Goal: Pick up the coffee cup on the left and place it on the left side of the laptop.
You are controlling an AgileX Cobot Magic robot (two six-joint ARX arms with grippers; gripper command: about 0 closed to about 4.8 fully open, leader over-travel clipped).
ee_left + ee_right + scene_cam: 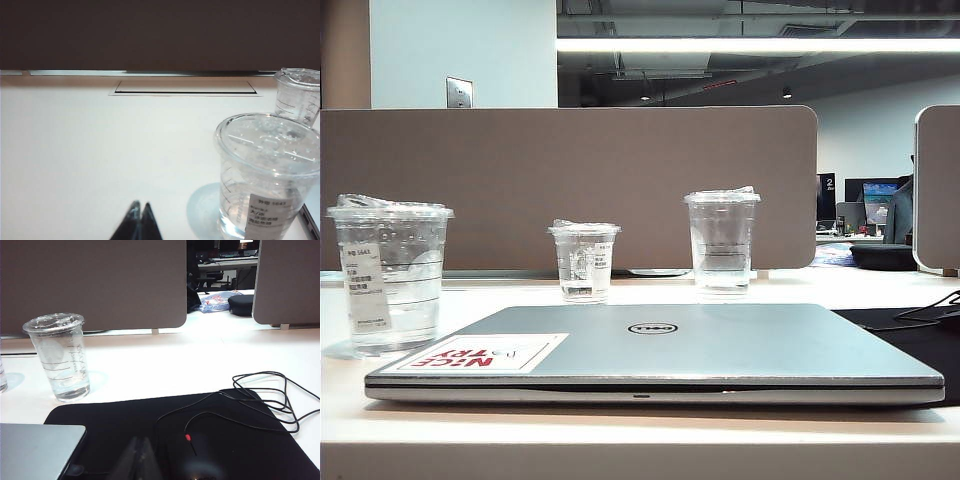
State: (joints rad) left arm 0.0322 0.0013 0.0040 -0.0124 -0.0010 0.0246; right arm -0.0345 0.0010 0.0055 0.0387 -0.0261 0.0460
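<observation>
Left claw closed, empty, coffee cup beside it | right claw closed over mat | risk: unopened jaws topple cup toward laptop, spilling water

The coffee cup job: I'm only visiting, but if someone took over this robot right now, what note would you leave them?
Left gripper: jaws shut, empty, well above bare table beside the coffee cup.
Right gripper: jaws shut, empty, over the black mat, off the laptop's right side.
Coffee cup: upright, lidded, labelled, at the far left of the exterior view, next to the laptop's left front corner. The laptop is closed, at the table's centre.
Two other clear cups stand behind the laptop; leave them.
Done: cup stands left of the laptop.
Left: nothing.
</observation>
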